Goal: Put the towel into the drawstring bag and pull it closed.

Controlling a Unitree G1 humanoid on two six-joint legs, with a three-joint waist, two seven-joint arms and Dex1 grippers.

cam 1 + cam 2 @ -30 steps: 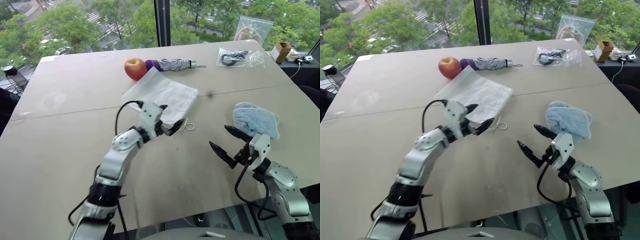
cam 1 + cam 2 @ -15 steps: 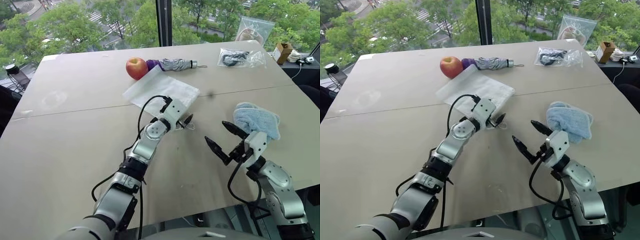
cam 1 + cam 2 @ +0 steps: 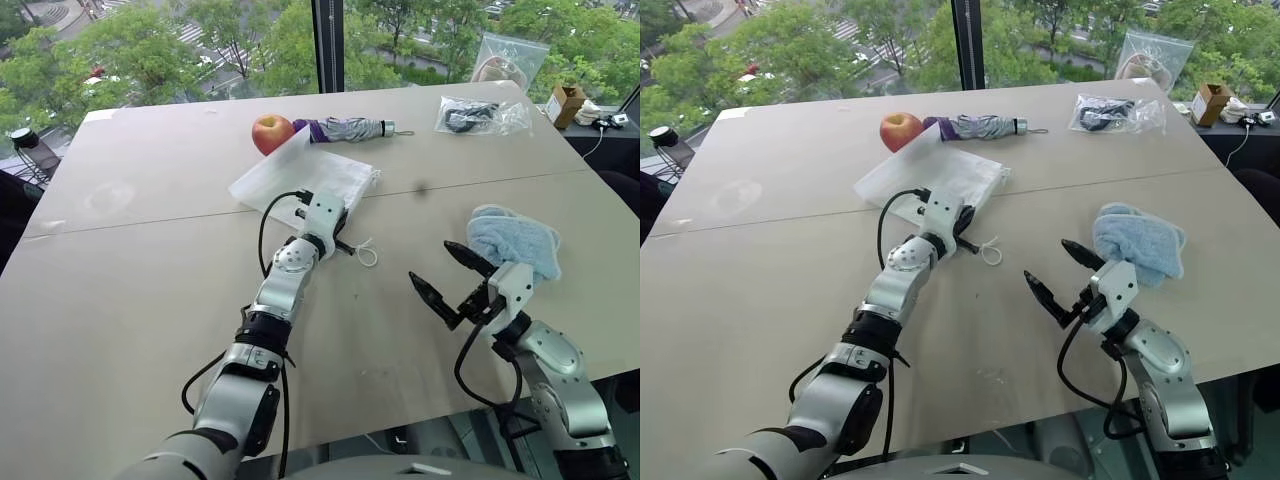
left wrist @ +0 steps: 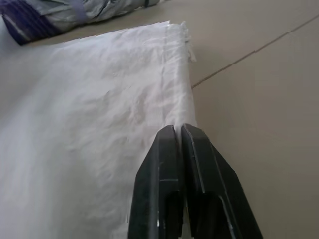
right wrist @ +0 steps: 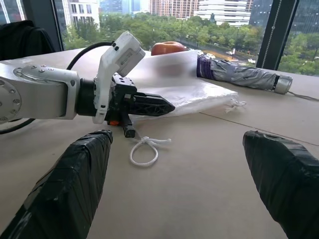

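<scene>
Left gripper [image 4: 179,130] fingers pressed together at the near edge of the bag [image 3: 300,178], by its mouth; likely pinching a bit of fabric, but the wrist view can't confirm cloth between the tips. Right gripper [image 3: 447,272] fingers spread wide, empty, hovering over bare table [image 3: 150,290] near the towel [image 3: 515,240], not touching it.

Bag lies flat mid-table, far of the left gripper, one cord loop [image 3: 366,253] trailing off toward the near right. Far corner lifts against the apple [image 3: 271,134], umbrella [image 3: 350,128] just beside. Bag looks flat and empty. Towel sits well apart on the right, bunched in a lump.

Handling: bag is thin, light, limp, will slide and crumple if pushed; take one layer at the mouth hem to open it, cords later for closing. Towel soft, fluffy, compressible, no breakage risk; pinch the top of the lump.

A clear zip bag [image 3: 478,115] at the far right holds dark cable-like items; a small box [image 3: 563,102] beyond.
</scene>
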